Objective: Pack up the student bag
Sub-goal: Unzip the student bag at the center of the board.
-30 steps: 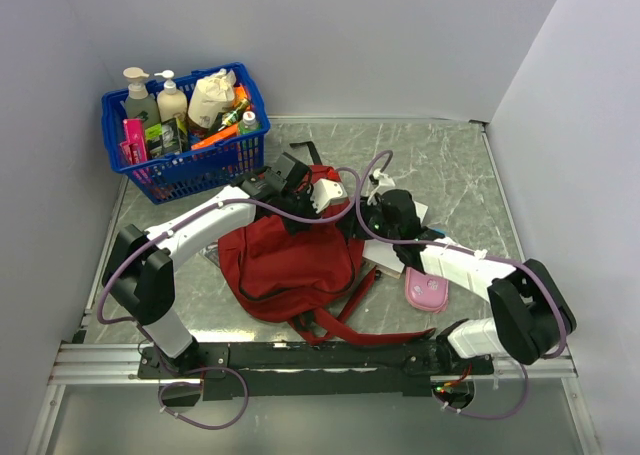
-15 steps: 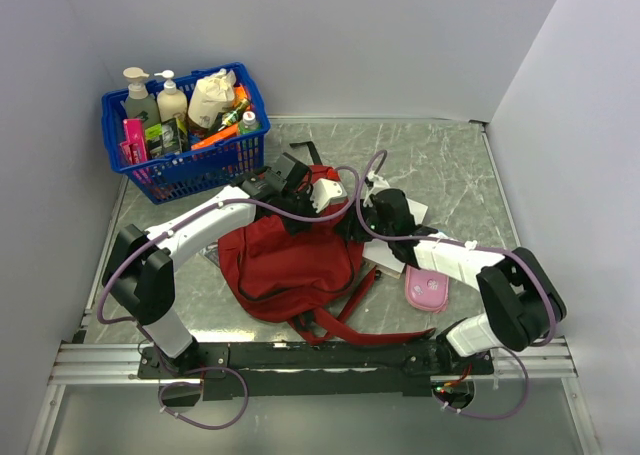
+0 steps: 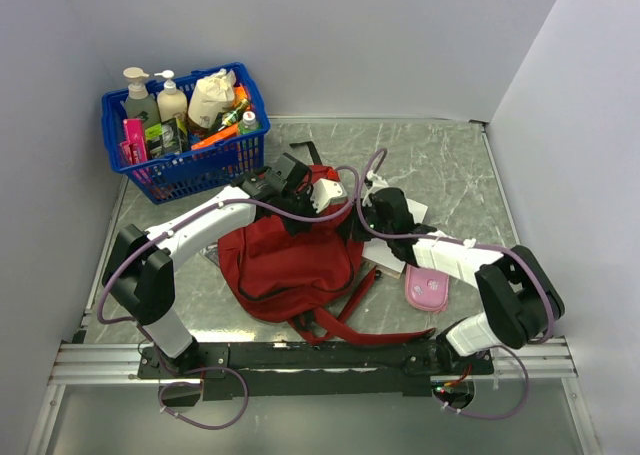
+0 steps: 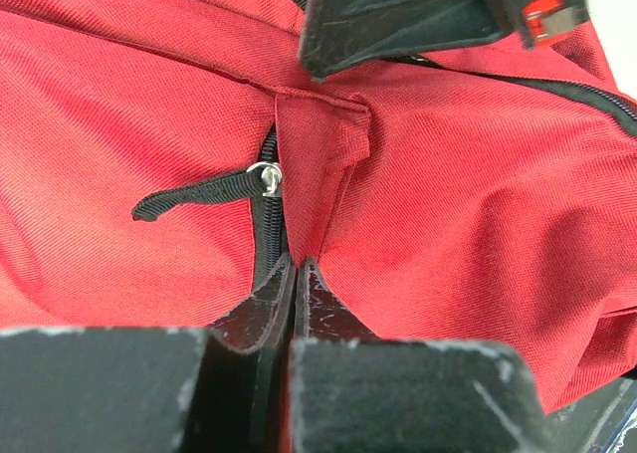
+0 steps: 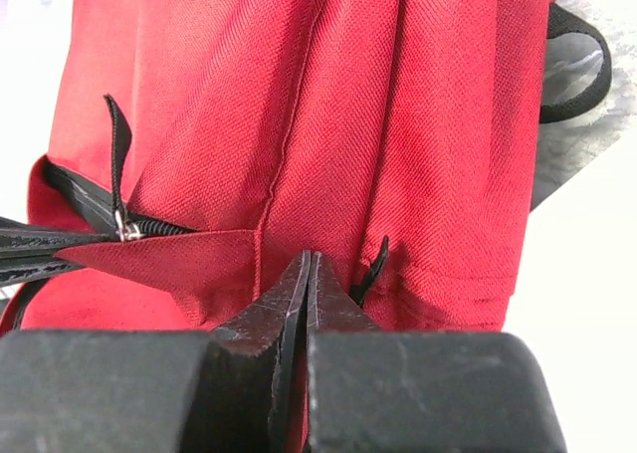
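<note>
Top cam: red student bag lies mid-frame on the table. Blue basket is upper left, pink case right of the bag.
L wrist cam: left gripper jaws squeezed tight, pinching a fold of bag cloth by the zip pull.
R wrist cam: right gripper jaws squeezed on bag cloth too.

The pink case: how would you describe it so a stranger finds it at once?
Find the red backpack in the middle of the grey table. Just right of it, beside the right arm, lies the pink case. Nothing else near it is pink and rounded.
</note>
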Available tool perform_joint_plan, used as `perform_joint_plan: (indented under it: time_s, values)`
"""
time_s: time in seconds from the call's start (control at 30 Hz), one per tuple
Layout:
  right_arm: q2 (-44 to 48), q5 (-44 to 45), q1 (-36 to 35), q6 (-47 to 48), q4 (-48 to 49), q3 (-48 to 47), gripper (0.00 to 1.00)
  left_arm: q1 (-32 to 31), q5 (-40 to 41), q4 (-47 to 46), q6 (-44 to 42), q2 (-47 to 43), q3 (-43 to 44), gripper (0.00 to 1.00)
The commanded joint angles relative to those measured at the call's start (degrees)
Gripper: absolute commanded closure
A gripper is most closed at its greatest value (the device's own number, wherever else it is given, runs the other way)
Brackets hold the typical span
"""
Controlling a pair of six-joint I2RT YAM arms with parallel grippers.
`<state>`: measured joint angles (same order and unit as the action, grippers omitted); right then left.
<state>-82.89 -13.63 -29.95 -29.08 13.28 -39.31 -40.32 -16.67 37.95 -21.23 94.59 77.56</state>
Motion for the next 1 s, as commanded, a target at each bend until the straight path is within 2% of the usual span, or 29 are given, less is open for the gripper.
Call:
perform_joint_plan:
  time_s: [0.0,0.33,0.8,0.97]
  values:
    - [6.1,0.8,0.4,-0.5,0.5,2.0,1.0,-1.4,-2.9,-1.8,0.3,-0.9,2.3,0.99]
    - [20.0,4.2,0.5,-1.8,-0.7,11.4,1.0,-2.1,-2.1,-2.4,0.3,-0.5,2.0,0.99]
    - [36.3,8.7,0.5,-5.3,-17.7,15.5,1.0,-3.3,1.1,-3.9,1.0,0.2,2.2,0.99]
    - [39.6,8.3,0.5,-5.9,-19.3,16.5,1.0,-3.0,4.4,-6.3,2.8,0.5,2.7,0.98]
